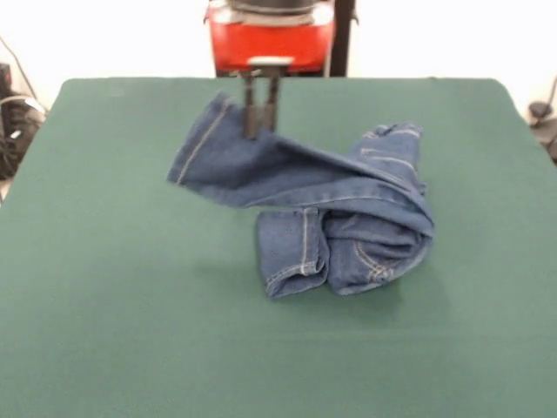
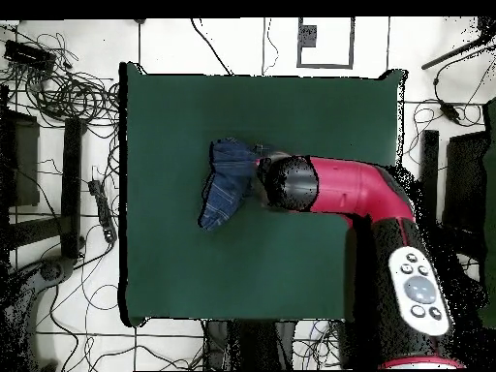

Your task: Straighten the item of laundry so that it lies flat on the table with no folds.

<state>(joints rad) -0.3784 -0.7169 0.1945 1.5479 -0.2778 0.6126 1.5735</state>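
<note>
The blue denim jeans (image 1: 348, 209) lie bunched and folded near the middle of the dark green table (image 1: 113, 287). One leg with its hemmed end (image 1: 202, 139) is lifted off the table toward the far left. My gripper (image 1: 259, 131) hangs from above and is shut on that lifted leg. The other leg (image 1: 291, 252) is folded under at the front with its hem toward the camera. In the overhead view the jeans (image 2: 225, 189) show left of the red arm (image 2: 358, 189), which hides the gripper and part of the cloth.
The red wrist of my arm hangs above the table. Cables (image 2: 58, 97) and dark equipment lie on the floor round the table. Bare green table top surrounds the jeans on all sides.
</note>
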